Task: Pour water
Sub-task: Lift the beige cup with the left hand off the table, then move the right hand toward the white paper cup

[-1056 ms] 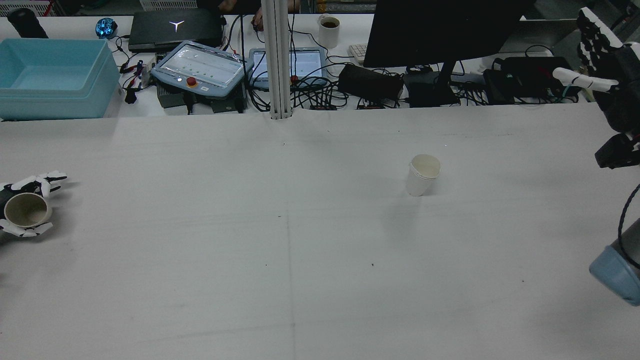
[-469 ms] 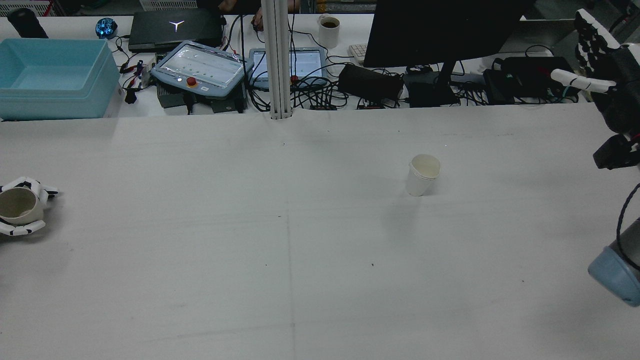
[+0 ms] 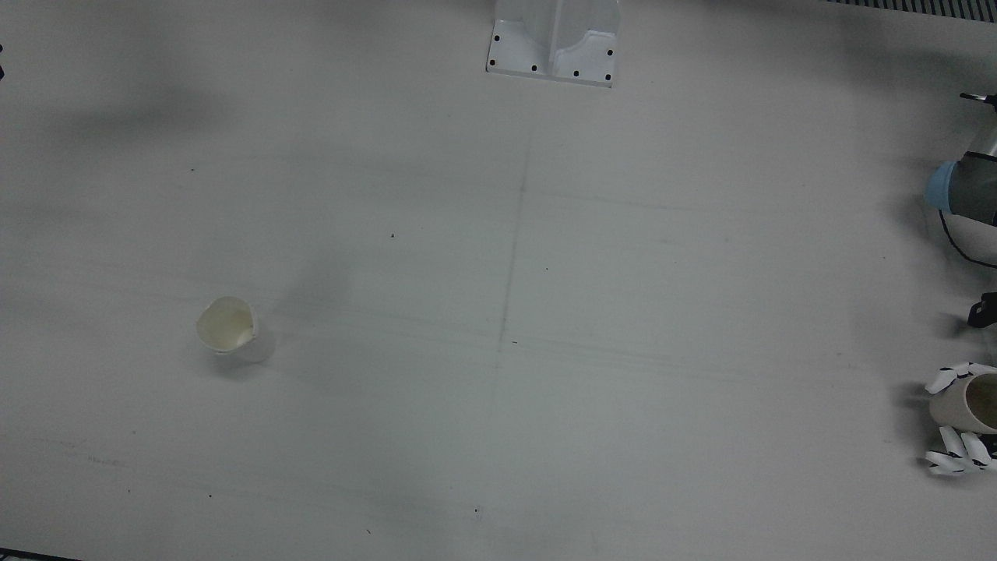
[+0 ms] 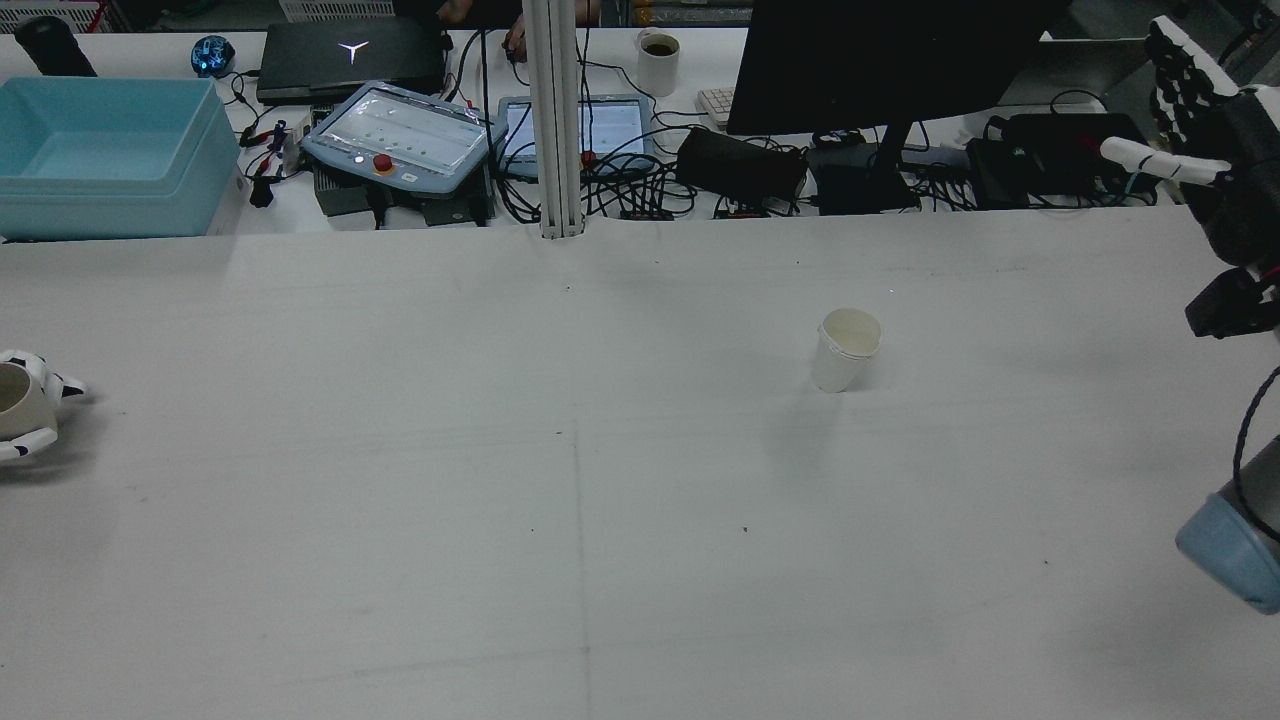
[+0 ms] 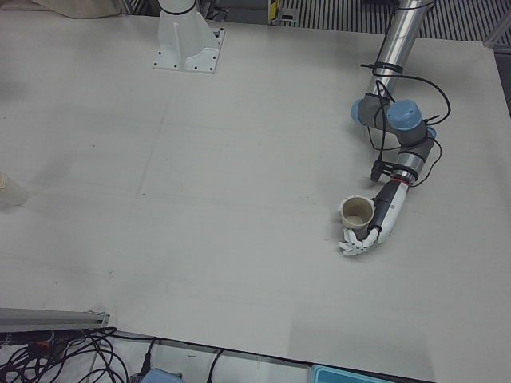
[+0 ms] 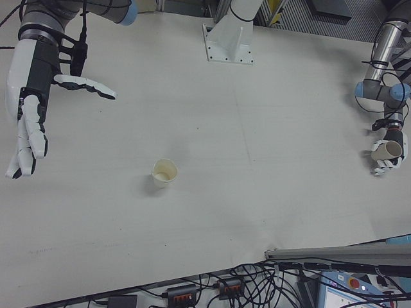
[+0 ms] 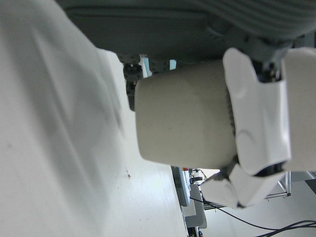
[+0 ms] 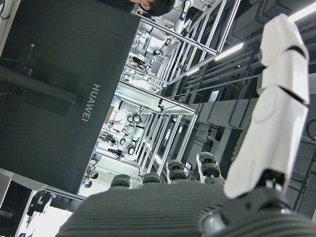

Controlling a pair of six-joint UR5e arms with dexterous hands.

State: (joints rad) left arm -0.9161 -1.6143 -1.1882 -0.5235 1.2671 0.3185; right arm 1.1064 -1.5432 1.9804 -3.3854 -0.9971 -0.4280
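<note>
My left hand (image 5: 374, 231) is shut on a beige paper cup (image 5: 356, 213) at the far left edge of the table, held upright near the surface. It also shows in the front view (image 3: 970, 405), the rear view (image 4: 18, 405), the right-front view (image 6: 387, 151) and the left hand view (image 7: 185, 118). A second white paper cup (image 4: 846, 349) stands upright and alone on the right half of the table; it shows in the front view (image 3: 227, 327) and the right-front view (image 6: 164, 172). My right hand (image 6: 32, 102) is open and raised high, far from that cup.
The white table (image 4: 560, 480) is wide and bare between the two cups. Behind its far edge are a blue bin (image 4: 100, 155), a teach pendant (image 4: 400, 140), cables, a monitor (image 4: 880, 60) and a mug (image 4: 657, 60). A post (image 4: 553, 120) stands at the back centre.
My left hand has carried its cup further left, nearly out of the rear view. The right hand and the standing cup have not visibly moved.
</note>
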